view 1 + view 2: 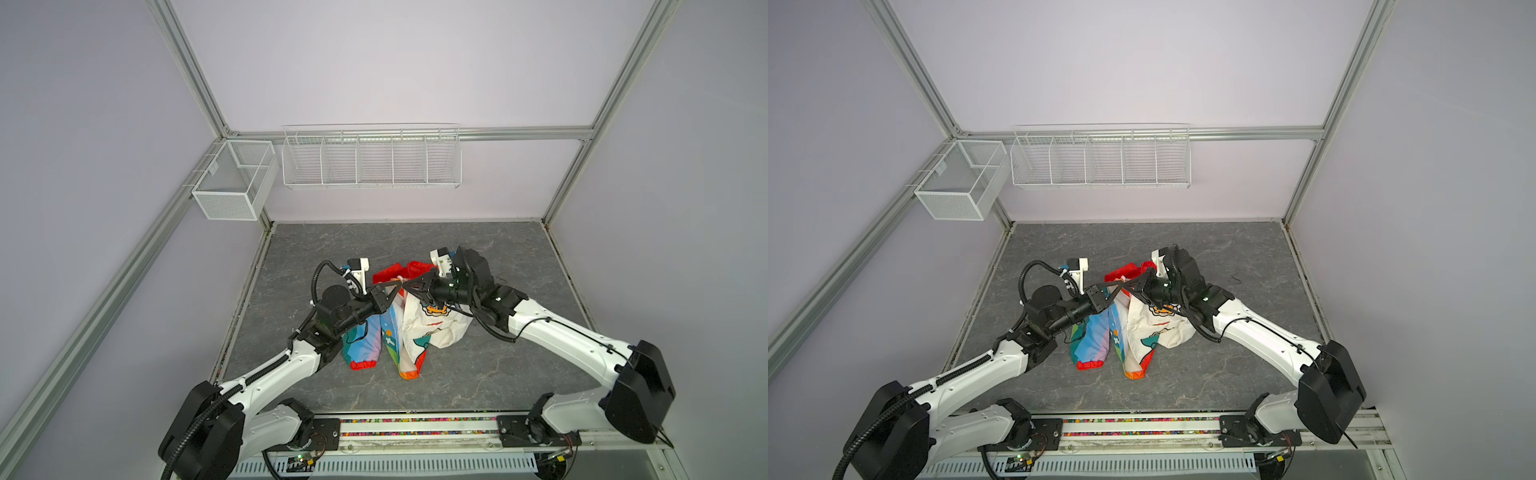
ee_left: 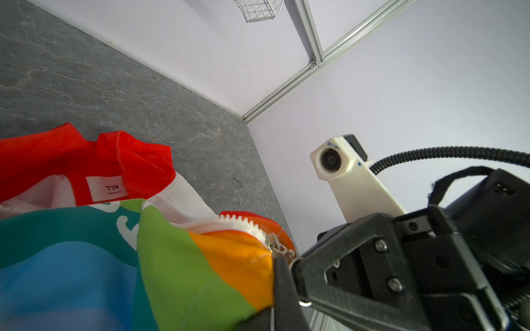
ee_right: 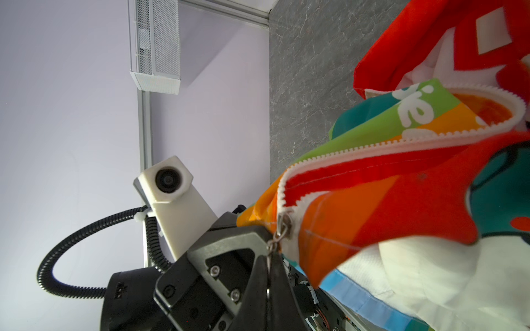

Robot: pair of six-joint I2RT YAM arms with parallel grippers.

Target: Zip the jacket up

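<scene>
The jacket [image 1: 432, 328] [image 1: 1154, 332] lies bunched on the middle of the grey table, its zipper edge lifted between my two grippers. Its rainbow stripes, white lining and red collar show, and its red cuffs touch the table. My left gripper [image 1: 398, 285] [image 2: 276, 286] is shut on the orange hem corner beside the white zipper [image 2: 243, 223] [image 3: 372, 143]. My right gripper [image 1: 408, 286] [image 3: 269, 263] meets it tip to tip and is shut on the metal chain of the zipper pull [image 3: 282, 226]. The zipper teeth gape apart above the slider.
A mesh basket [image 1: 232, 183] hangs on the left wall and a long wire rack [image 1: 370, 160] on the back wall. The grey stone tabletop [image 1: 519, 257] is walled on three sides by an aluminium frame. The arms' mounting rail [image 1: 415, 428] runs along the front edge.
</scene>
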